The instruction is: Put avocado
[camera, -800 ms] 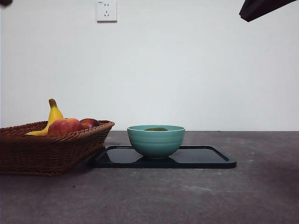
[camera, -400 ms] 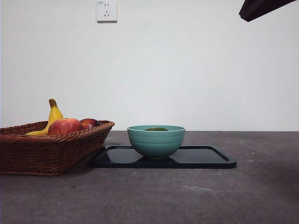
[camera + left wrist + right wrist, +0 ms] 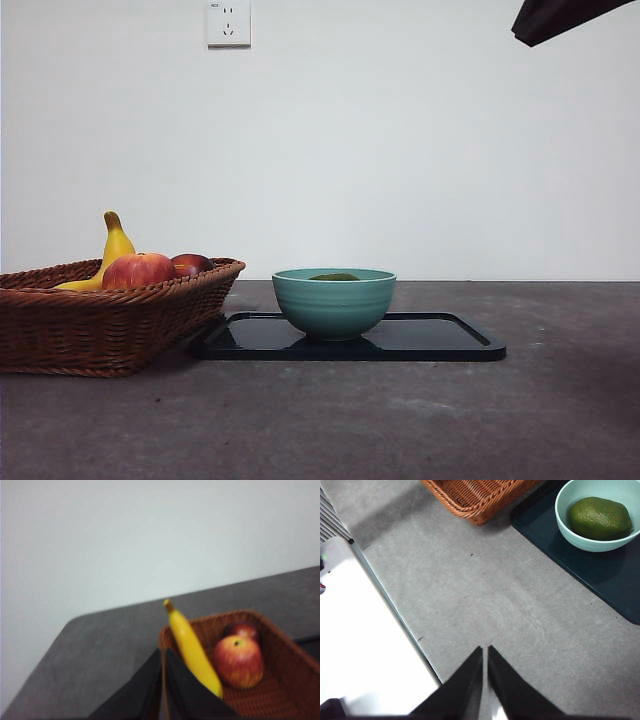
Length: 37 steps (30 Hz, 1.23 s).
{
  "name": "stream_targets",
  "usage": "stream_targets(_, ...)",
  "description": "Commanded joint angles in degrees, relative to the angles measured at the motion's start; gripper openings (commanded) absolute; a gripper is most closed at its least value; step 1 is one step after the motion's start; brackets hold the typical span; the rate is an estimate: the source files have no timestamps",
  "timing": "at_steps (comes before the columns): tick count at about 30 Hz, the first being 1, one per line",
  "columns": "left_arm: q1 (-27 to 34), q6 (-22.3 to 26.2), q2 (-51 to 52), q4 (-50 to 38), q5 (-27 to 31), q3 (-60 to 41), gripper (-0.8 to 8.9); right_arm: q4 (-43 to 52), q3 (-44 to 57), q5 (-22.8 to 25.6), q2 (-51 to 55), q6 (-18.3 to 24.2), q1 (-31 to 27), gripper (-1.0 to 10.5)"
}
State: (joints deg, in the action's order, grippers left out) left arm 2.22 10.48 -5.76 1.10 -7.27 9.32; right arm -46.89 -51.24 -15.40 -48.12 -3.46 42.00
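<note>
The dark green avocado (image 3: 600,518) lies inside the teal bowl (image 3: 334,300), only its top (image 3: 334,277) peeking over the rim in the front view. The bowl (image 3: 567,500) stands on a black tray (image 3: 440,340). My right gripper (image 3: 485,652) is shut and empty, high above the bare table, well away from the bowl; its arm shows as a dark tip (image 3: 560,17) at the upper right of the front view. My left gripper (image 3: 163,655) is shut and empty, raised off to the side of the wicker basket (image 3: 280,680).
The wicker basket (image 3: 100,315) at the left holds a yellow banana (image 3: 112,250), a red-orange apple (image 3: 140,270) and a darker red fruit (image 3: 193,263). It stands just beside the tray's left end. A wall socket (image 3: 228,22) sits high on the white wall.
A small dark tip at the front view's top left corner has gone out of view. The bowl, avocado and basket have not moved.
</note>
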Motion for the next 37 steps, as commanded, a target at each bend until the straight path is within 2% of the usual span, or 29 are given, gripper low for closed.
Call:
stream_targets(1,0.20,-1.79,2.03,-0.59,1.68,-2.69,0.10,0.63,-0.59,-0.20,-0.28,-0.61,0.61,0.1)
stream_targets(10,0.17,-2.67,5.60,1.79,3.28,-8.28,0.10,0.63,-0.59,-0.20,-0.28,-0.61,0.61,0.1)
stream_targets(17,0.17,-2.73,5.57,9.73,3.34,-8.68,0.10,0.66,-0.59,-0.17,-0.28,-0.61,0.61,0.1)
stream_targets(37,0.17,-3.10,5.57,9.60,3.32,-8.66,0.10,0.63,-0.59,-0.17,-0.28,-0.61,0.61,0.1)
